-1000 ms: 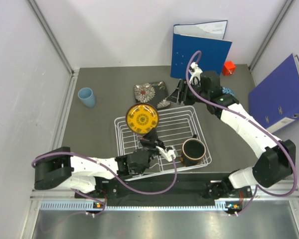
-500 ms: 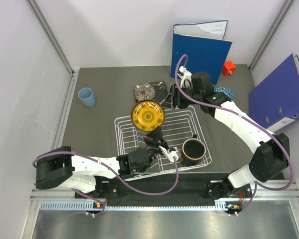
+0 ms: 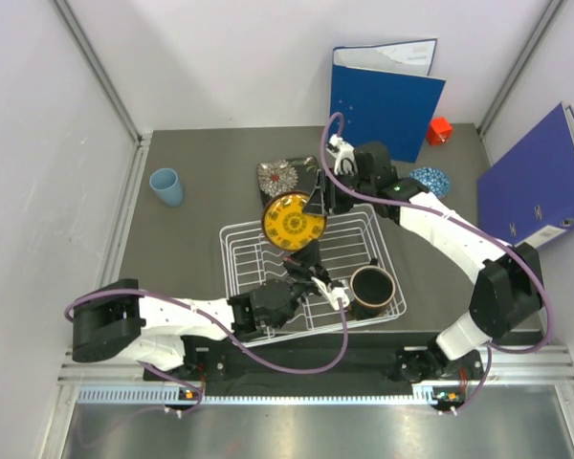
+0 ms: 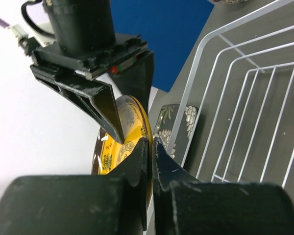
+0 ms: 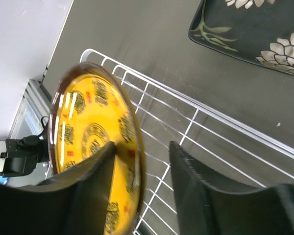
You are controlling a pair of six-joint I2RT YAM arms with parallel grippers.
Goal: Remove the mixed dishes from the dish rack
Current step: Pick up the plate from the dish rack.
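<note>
My left gripper (image 4: pixel 151 144) is shut on the lower rim of the small yellow round dish (image 3: pixel 294 222), holding it on edge above the back of the white wire dish rack (image 3: pixel 354 251). My right gripper (image 3: pixel 319 201) is open and straddles the dish's right rim (image 5: pixel 88 132). One of its fingers (image 5: pixel 90 183) rests on the yellow face, and the other stands apart behind the dish. A dark brown mug (image 3: pixel 371 290) sits in the rack's front right corner. The black square plate (image 3: pixel 285 176), the light blue cup (image 3: pixel 165 186) and the speckled bowl (image 3: pixel 429 179) are on the table.
A blue ring binder (image 3: pixel 383 91) stands against the back wall and another (image 3: pixel 540 182) leans at the right. A small red block (image 3: pixel 439 129) sits at the back right. The black plate (image 5: pixel 255 29) lies just behind the rack's back wire (image 5: pixel 210 127).
The left gripper has carried the yellow dish slightly right. The right arm has swung left and down, so its fingers now straddle the dish's rim, and they have narrowed a little.
</note>
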